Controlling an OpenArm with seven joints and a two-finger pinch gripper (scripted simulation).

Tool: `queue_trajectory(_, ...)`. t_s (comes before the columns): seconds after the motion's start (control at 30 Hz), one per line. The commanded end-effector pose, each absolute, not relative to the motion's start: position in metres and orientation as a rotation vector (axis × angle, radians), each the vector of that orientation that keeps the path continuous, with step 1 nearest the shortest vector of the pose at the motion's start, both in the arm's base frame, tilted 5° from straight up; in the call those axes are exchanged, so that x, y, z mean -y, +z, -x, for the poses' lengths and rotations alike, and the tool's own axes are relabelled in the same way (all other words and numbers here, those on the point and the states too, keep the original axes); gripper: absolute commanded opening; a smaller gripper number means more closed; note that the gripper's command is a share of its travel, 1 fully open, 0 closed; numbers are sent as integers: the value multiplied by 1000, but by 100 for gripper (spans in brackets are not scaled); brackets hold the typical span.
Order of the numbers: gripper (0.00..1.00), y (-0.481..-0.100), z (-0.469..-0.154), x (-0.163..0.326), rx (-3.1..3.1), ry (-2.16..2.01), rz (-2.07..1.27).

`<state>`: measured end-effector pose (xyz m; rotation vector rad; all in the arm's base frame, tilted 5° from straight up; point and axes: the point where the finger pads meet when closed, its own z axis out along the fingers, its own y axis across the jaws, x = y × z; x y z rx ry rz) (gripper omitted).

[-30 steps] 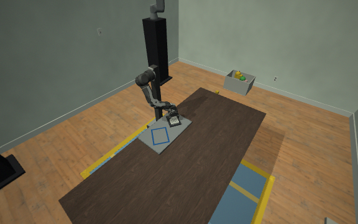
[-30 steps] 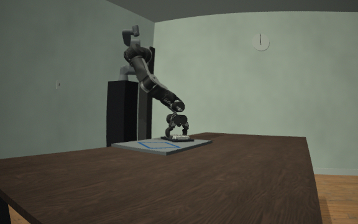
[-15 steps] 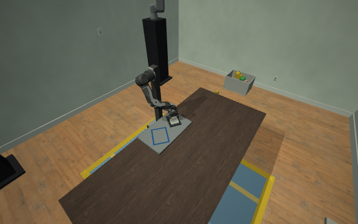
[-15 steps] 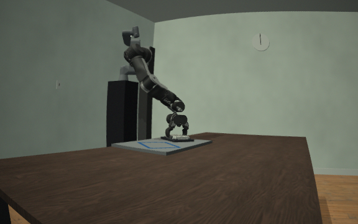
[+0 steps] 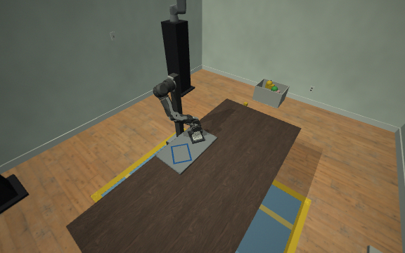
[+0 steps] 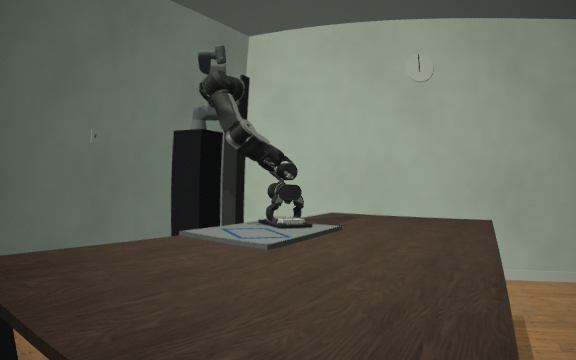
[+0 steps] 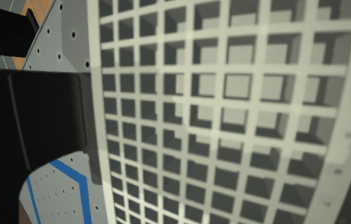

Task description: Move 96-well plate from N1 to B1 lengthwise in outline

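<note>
Gripper (image 6: 285, 212) pinching the 96-well plate (image 5: 197, 136) across its long sides, plate sitting low in nest N1 (image 6: 268, 222) on the grey deck (image 5: 202, 149), ready for lifting toward blue taped outline B1 (image 5: 173, 155) just beside.
</note>
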<state>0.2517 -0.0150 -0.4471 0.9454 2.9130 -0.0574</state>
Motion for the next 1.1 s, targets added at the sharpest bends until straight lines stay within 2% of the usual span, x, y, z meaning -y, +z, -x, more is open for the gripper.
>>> queue_trajectory(0.0, 0, -447, -252, 14, -2913, -54, -945)
queue_trajectory(0.17, 0, -447, -252, 14, -2913, -54, -945)
queue_trajectory(0.33, 0, -415, -252, 13, -2910, -50, -951)
queue_trajectory(0.73, 0, -415, -252, 13, -2910, -50, -951)
queue_trajectory(0.9, 0, -384, -250, 11, -2911, -49, -951)
queue_trajectory(1.07, 0, -384, -250, 11, -2911, -49, -951)
